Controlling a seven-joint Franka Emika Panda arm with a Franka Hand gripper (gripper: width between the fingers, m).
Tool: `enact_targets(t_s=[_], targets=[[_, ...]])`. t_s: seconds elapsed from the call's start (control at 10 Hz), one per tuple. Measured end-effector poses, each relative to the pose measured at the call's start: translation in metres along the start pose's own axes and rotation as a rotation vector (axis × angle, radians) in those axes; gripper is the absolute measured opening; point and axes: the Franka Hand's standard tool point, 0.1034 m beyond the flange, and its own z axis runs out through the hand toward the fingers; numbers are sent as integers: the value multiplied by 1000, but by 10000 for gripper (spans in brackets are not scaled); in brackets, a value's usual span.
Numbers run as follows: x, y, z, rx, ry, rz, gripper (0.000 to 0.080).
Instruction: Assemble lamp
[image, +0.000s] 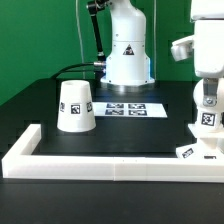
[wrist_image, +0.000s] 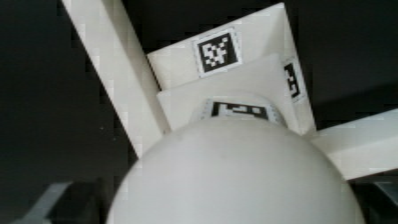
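Observation:
My gripper (image: 206, 100) is at the exterior view's right, shut on the white bulb (image: 207, 119), whose tagged stem hangs below the fingers. In the wrist view the bulb's round head (wrist_image: 222, 175) fills the near field and the fingertips show on either side of it. The flat angular base (image: 197, 150) lies just below the bulb, against the front rail. It shows past the bulb in the wrist view (wrist_image: 231, 60) with its tags. I cannot tell if the stem touches the base. The cone shade (image: 76, 105) stands upright at the left, far from the gripper.
The long white rail (image: 100, 165) borders the table's front and left, and crosses the wrist view (wrist_image: 111, 70). The marker board (image: 131, 107) lies in front of the robot's pedestal (image: 128, 60). A green wall is behind.

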Motion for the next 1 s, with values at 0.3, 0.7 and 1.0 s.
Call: enact_targets(t_s=[0.3,0.7,1.0], targets=[[0,0,0,0,0,51,579],[-1,1,0,2,1,379,579],[0,1,-1,5,3,741,580]])
